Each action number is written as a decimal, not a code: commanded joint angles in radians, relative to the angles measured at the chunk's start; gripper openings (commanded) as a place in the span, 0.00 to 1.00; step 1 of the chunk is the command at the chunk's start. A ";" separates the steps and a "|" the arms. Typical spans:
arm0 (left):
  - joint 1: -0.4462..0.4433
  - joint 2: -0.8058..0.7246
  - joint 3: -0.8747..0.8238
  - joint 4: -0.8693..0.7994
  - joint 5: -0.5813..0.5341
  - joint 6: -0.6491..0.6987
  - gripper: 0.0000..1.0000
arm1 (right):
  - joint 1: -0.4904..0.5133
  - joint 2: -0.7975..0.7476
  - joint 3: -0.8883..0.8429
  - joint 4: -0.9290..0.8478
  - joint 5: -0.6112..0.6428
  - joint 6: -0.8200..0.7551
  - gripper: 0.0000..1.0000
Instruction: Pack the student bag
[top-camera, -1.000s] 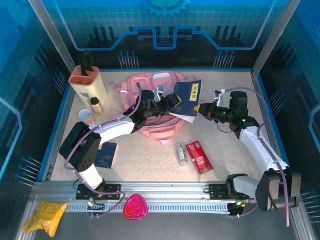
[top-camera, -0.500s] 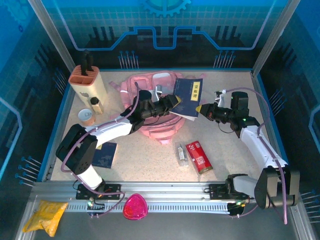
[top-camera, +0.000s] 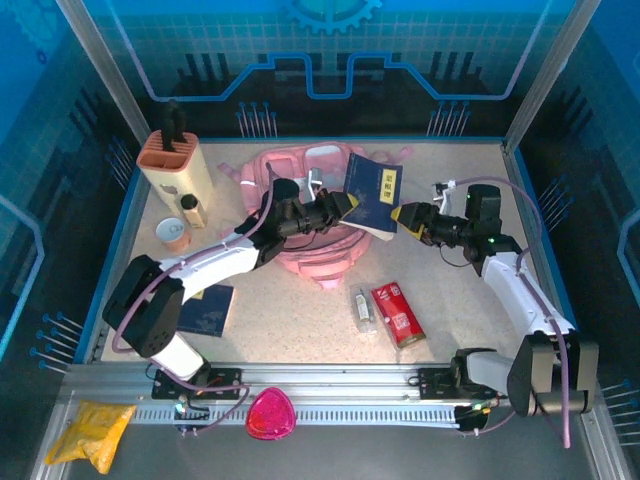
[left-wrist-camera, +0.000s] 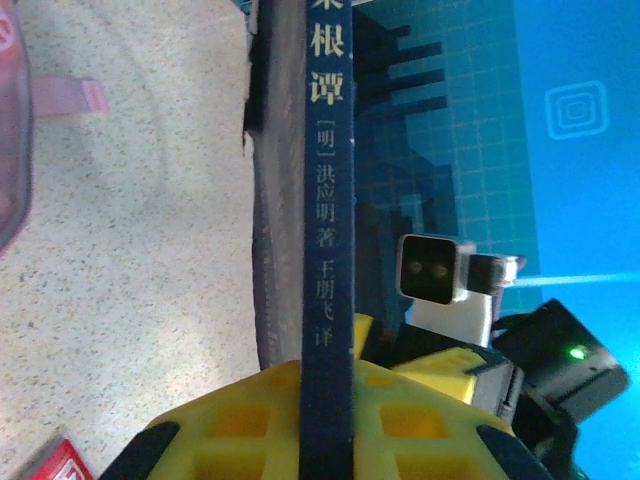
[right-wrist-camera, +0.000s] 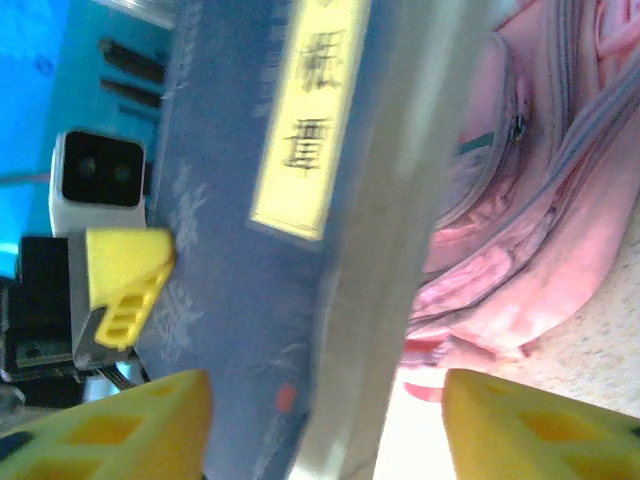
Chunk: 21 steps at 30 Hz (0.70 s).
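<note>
Top external view: the bag (top-camera: 315, 255) is lying at the back middle of the table (top-camera: 300, 330), and the left arm is reaching over it. The left gripper (top-camera: 347, 205) is pinching a blue book (top-camera: 375, 192) by its near-left corner and holding it tilted above the bag's right side. The right gripper (top-camera: 400, 215) is sitting just beside the book's right edge. A beige holder (top-camera: 175, 170) with an orange top is standing at the back left, with a small bottle (top-camera: 193, 210) and a roll (top-camera: 172, 233) just beside it. A dark booklet (top-camera: 208, 308) is lying near the left arm's base, and a red pack (top-camera: 398, 312) and a small tube (top-camera: 364, 308) are resting side by side in front of the bag. Left wrist view: the yellow fingers (left-wrist-camera: 230, 420) are pressing on the book from both sides, its spine – printed with pale characters – running straight up between them, and a sliver of pink bag is showing at the left edge. Right wrist view: the right fingers (right-wrist-camera: 130, 420) are standing spread wide, one on either side of the book's lower edge, with a clear gap on the bag side. One yellow finger of the left gripper is lying flat against the blue cover, and the bag is lying behind the book, on the right.
</note>
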 joint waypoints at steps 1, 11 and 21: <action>-0.008 -0.071 0.014 0.068 -0.012 0.010 0.00 | -0.007 -0.014 -0.026 0.044 -0.073 0.066 0.83; -0.045 -0.088 0.029 0.039 -0.063 0.037 0.00 | 0.114 -0.023 -0.023 0.358 -0.133 0.337 1.00; -0.069 -0.158 0.025 -0.173 -0.168 0.172 0.00 | 0.117 -0.055 -0.064 0.488 -0.118 0.441 0.74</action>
